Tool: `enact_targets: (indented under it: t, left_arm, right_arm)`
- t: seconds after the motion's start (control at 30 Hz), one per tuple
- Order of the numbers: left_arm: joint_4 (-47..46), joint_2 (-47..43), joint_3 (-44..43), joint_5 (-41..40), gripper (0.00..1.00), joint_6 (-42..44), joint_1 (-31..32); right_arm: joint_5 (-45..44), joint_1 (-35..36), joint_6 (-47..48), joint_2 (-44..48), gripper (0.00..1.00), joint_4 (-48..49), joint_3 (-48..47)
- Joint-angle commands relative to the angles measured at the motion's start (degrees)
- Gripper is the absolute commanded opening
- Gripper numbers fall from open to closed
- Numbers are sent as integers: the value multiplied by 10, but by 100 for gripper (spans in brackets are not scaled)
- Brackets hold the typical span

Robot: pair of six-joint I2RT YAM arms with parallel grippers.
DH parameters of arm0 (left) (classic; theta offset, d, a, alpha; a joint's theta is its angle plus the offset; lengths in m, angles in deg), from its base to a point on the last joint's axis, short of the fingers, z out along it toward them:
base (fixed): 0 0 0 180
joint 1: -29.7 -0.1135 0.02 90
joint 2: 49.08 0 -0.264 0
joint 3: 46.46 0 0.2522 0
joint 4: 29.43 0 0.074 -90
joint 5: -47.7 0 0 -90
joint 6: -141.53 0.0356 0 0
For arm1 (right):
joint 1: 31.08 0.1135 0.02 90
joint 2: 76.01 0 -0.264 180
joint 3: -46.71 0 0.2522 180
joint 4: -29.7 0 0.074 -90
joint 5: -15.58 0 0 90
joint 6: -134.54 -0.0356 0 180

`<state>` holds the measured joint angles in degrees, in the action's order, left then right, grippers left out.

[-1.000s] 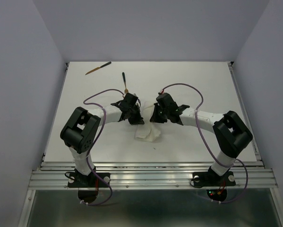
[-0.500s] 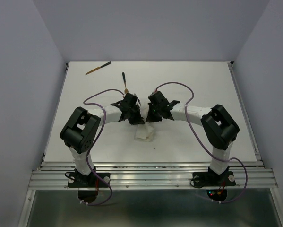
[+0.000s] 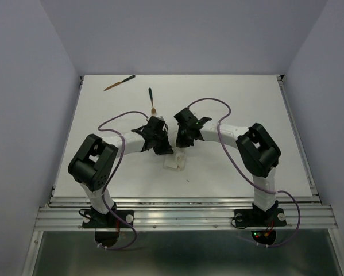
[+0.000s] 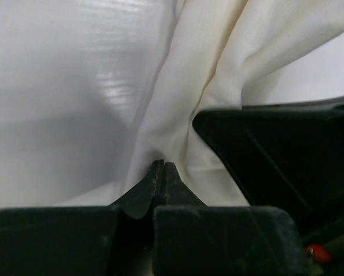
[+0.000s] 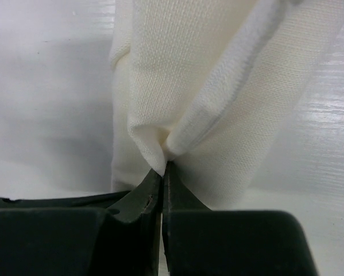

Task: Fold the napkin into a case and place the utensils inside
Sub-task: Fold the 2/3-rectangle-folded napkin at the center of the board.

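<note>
**Right gripper pinched on a bunched napkin, mid-table toward the near edge**

From above, most of the napkin (image 3: 174, 161) is covered by the two wrists. Only a small crumpled white patch shows, lying about midway between the left and right edges and nearer the near edge than the far one. Its shape and fold lines cannot be made out there, and no finished pouch can be read in any view. In the left wrist view a black body (image 4: 286, 161) fills the lower right and hides part of the cloth. Which part of the rig it is cannot be told.

The table (image 3: 246, 109) is plain white and glossy, closed in by pale lavender walls (image 3: 189, 34), with a metal rail (image 3: 183, 215) along its near edge. One utensil (image 3: 119, 83) lies near the far-left corner. A second utensil (image 3: 151, 99) lies closer to the middle, just beyond the left wrist. Both are well apart from the napkin.

Both arms reach inward from their bases, elbows out, wrists nearly meeting over the cloth, with purple cables (image 3: 117, 118) looping above them. The left gripper (image 4: 160, 168) has its fingers pressed together on nothing, just above the cloth. The right gripper (image 5: 162, 171) is clamped on a pinched ridge of fabric, the cloth rising in bunched folds beyond its tips.
</note>
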<state>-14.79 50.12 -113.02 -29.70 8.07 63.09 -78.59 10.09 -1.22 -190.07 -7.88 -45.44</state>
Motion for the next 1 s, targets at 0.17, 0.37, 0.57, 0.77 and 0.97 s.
enact_targets:
  t: [0.17,0.37,0.57,0.77,0.97]
  left_arm:
    - [42,-117,48,-15,9,-7,2]
    - [42,-151,75,4,54,-12,1]
    - [-4,-189,110,41,99,-3,2]
    - [-44,-179,111,69,99,5,2]
    - [-69,-183,126,73,99,5,2]
  right_arm:
    - [-39,2,-8,-31,1,-40,-20]
    - [-39,2,-6,-36,1,-42,-29]
    - [-37,2,-1,-42,1,-46,-39]
    - [-36,2,1,-42,1,-46,-42]
    - [-36,2,2,-43,1,-46,-42]
